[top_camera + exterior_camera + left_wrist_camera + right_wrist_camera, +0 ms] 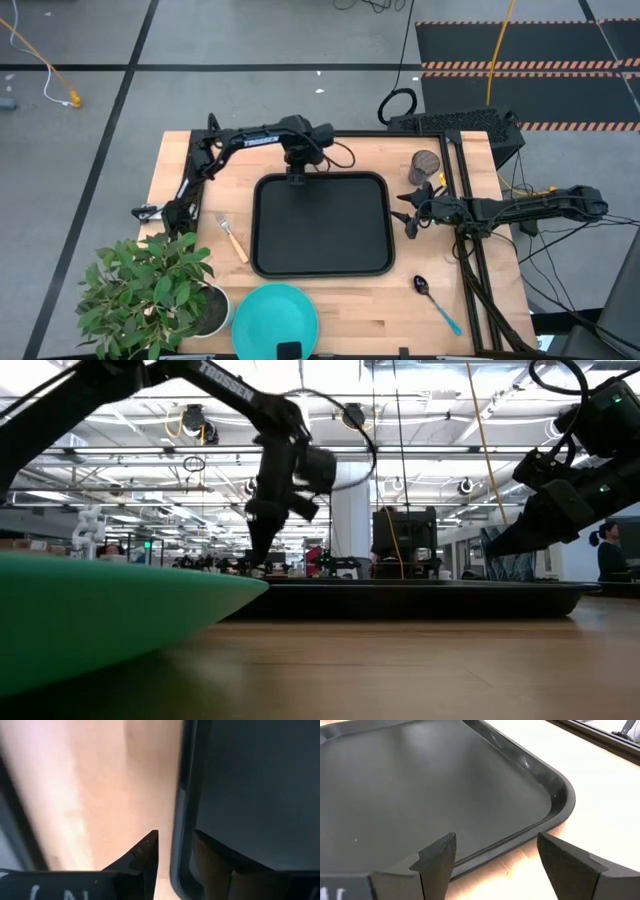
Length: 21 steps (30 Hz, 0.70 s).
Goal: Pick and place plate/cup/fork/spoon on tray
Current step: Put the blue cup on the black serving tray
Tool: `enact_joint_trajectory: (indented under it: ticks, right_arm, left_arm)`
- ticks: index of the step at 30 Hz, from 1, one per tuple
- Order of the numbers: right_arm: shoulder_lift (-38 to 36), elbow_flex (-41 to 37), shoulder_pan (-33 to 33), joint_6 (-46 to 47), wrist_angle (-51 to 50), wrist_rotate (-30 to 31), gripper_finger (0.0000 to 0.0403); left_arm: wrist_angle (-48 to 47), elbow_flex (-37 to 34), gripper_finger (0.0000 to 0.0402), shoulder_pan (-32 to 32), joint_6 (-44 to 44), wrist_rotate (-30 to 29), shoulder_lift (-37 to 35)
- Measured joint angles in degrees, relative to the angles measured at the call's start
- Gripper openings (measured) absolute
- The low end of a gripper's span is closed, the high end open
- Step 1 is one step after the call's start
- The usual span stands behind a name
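I have the black tray (322, 224) at the middle of the wooden table (470, 305), and nothing lies in it. My left gripper (297, 179) sits at the tray's twelve o'clock rim; in the left wrist view its two fingers (145, 851) straddle that rim with a narrow gap, one outside over the wood, the other over the tray floor, and I cannot tell whether they touch it. My right gripper (412, 215) hangs just beside the tray's three o'clock edge, fingers spread wide and holding nothing; its wrist view looks across a rounded tray corner. The dark cup (425, 167) stands at about two o'clock from the tray, near the right arm. The spoon (436, 301) lies at five o'clock, bowl toward the tray, blue handle pointing away. The orange-handled fork (233, 240) lies close to the tray's nine o'clock side. The turquoise plate (274, 319) rests at seven o'clock, beside a potted plant (150, 285).
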Motion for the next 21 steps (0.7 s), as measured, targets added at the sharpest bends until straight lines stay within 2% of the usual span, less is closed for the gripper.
enact_joint_trajectory:
  ticks: [4,8,13,16,19,21]
  right_arm:
    - [0.00,0.00,0.00,-0.44,0.28,1.35,0.0271]
    - [-0.01,0.00,-0.02,-0.38,0.28,1.48,0.0271]
    - [-0.04,-0.08,-0.02,-0.32,0.35,1.27,0.0271]
    - [-0.06,-0.33,-0.02,-0.47,0.76,1.15,0.0271]
    - [-0.06,-0.37,0.00,-1.94,1.15,1.15,0.0271]
    - [-0.05,-0.39,-0.02,-2.90,2.65,1.14,0.0271]
  left_arm:
    - [3.72,0.00,0.0124,-0.51,-3.88,1.39,-4.94]
    - [14.65,-0.52,0.0124,-1.86,-8.08,9.59,-10.90]
    - [39.69,-7.05,0.0124,-3.67,-11.00,15.03,-18.15]
    - [58.24,-13.83,0.0124,-3.96,-17.21,20.59,-21.16]
    - [79.61,-20.27,0.0124,-4.30,-26.40,27.36,-21.14]
    - [91.46,-22.74,0.0124,-4.75,-29.33,28.96,-19.71]
